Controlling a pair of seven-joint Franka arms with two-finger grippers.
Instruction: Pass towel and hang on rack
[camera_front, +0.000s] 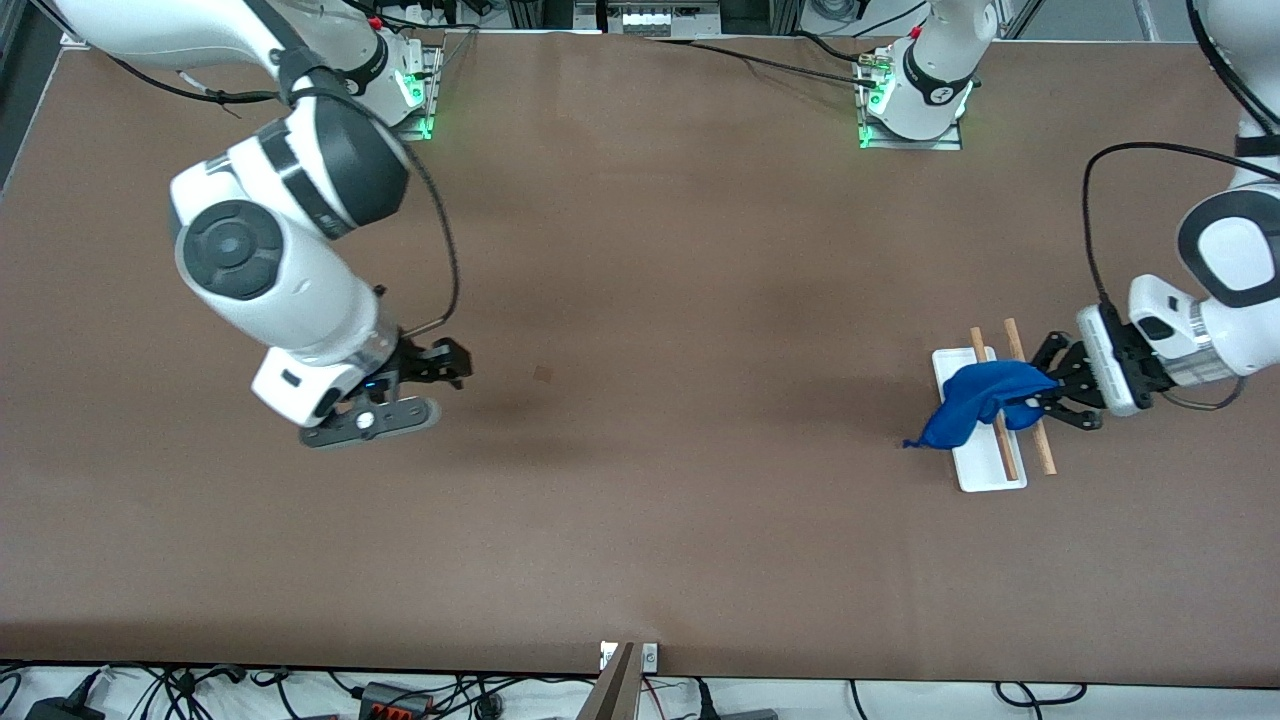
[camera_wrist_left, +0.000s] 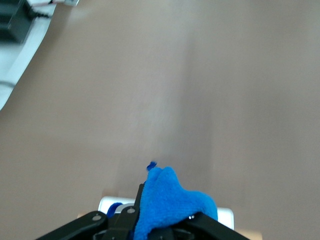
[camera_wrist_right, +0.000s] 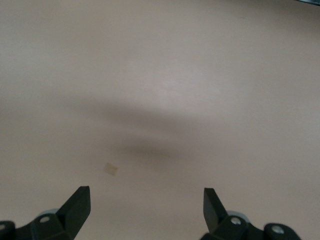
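The bright royal-blue fuzzy microfibre towel (camera_front: 975, 403) is draped across the small rack (camera_front: 985, 470), which has a white rectangular tray base and two parallel light-brown wooden rods, at the left arm's end of the brown table (camera_front: 650, 400). It is bunched, not spread. One tail hangs off the tray edge toward the table centre and ends in a point on the surface.

The left gripper (camera_front: 1040, 390) is over the rack's rods, jaws closed on the towel's bunched end. The left wrist view shows the blue cloth (camera_wrist_left: 167, 205) pinched between the black fingers, with a strip of white tray (camera_wrist_left: 225, 217) below.

The right gripper (camera_front: 440, 365) is moving over bare table at the right arm's end, well apart from the rack. Its jaws are wide open and empty; the right wrist view shows both fingertips (camera_wrist_right: 77, 205) with only tabletop between them.

Risks, judged from here:
- The towel is bunched and most of it seems to sit toward one side, so on release it may slide off the rods.
- The fuzzy cloth may snag on a finger, so pulling back could drag it off.
- The rack looks light, so a nudge from the gripper could shift or tip it.
- The tail on the table may count as an incomplete hang.
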